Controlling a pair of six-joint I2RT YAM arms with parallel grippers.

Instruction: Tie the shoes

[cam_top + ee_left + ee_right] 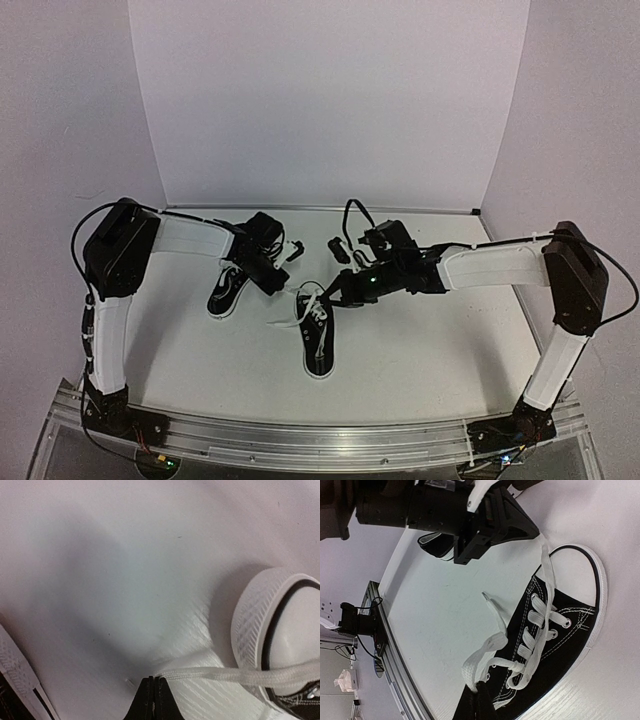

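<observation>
The far shoe [228, 290] lies on the bench [430, 350] just left of the left gripper [153, 692], which is clenched on a white lace [235, 674] running across the near shoe [316, 345]'s toe. At that shoe's right side, the right gripper [478, 697] pinches a second lace strand [485, 650].

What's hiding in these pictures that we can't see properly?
Top view: the lace by the middle shoe is too small to trace.
Left wrist view: the picture's edges cut off the middle shoe past its toe, and the other shoe almost wholly.
Right wrist view: the bottom edge cuts off the middle shoe's heel and most of the right gripper.
</observation>
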